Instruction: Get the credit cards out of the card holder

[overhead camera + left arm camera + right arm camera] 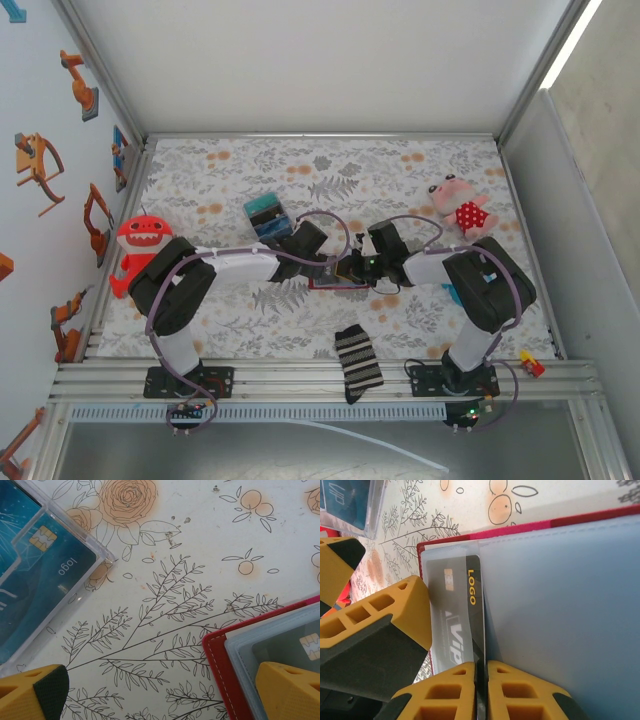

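Surface: floral-print table [420, 170], white walls around it; your two arms meet near its middle.
Card holder: the red card holder [335, 282] lies open and flat between the two wrists, pockets up, so the card edges are reachable from the side. In the right wrist view its blue-grey pocket sleeve [560, 610] faces the camera.
Right gripper: your right gripper [481, 692] has its jaws pressed almost together on the edge of a dark card [472, 625] marked "LOGO" and "VIP". The card sits partly in the clear pocket; the pinch is edge-on, likely so it can slide out along the slot.
Left gripper: your left gripper [160, 695] has its jaws spread wide. One finger [287, 690] rests over the holder's corner, judged to pin the wallet while the other arm pulls.
Clear case: a transparent case [75, 565] with a teal chip card [50, 575] lies well apart from the holder.
Risk: if the holder is not weighted, it may drag along with the card.
Bystanders: striped sock [358, 362], red toy [138, 245], pink plush [460, 205], all away from the work.
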`<move>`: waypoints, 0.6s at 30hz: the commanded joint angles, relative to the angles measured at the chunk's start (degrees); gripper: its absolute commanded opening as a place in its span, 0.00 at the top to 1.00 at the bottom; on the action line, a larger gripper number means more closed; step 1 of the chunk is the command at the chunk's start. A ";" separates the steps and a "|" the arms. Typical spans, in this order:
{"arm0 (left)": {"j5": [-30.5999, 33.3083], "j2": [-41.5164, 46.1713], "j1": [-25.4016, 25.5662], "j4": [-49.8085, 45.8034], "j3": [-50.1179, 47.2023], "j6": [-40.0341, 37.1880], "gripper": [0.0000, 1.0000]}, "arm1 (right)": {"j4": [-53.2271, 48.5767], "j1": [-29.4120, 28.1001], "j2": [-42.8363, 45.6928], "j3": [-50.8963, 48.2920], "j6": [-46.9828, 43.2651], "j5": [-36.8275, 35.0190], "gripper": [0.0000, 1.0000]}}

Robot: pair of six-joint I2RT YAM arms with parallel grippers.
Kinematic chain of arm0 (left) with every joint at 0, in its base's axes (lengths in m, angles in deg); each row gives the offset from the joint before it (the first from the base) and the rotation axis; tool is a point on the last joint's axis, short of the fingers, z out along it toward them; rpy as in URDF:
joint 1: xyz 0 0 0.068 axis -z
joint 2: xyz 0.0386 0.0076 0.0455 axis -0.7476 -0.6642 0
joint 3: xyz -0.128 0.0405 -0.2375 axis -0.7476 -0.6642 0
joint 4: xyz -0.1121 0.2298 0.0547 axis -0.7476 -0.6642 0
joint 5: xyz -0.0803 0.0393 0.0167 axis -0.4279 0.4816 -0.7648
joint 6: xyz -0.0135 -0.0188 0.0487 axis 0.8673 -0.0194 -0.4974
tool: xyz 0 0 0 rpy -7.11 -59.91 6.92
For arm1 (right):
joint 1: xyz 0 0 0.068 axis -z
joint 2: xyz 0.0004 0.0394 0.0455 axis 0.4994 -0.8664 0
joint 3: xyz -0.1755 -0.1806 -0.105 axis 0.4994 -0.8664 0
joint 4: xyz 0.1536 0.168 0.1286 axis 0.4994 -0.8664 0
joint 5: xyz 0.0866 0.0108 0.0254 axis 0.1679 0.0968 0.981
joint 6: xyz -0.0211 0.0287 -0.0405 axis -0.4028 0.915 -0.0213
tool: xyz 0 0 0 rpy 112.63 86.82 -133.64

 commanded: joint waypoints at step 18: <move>0.23 -0.75 0.07 -3.33 -0.83 0.38 0.03 | 7.31 2.21 0.25 -4.39 3.33 1.93 0.87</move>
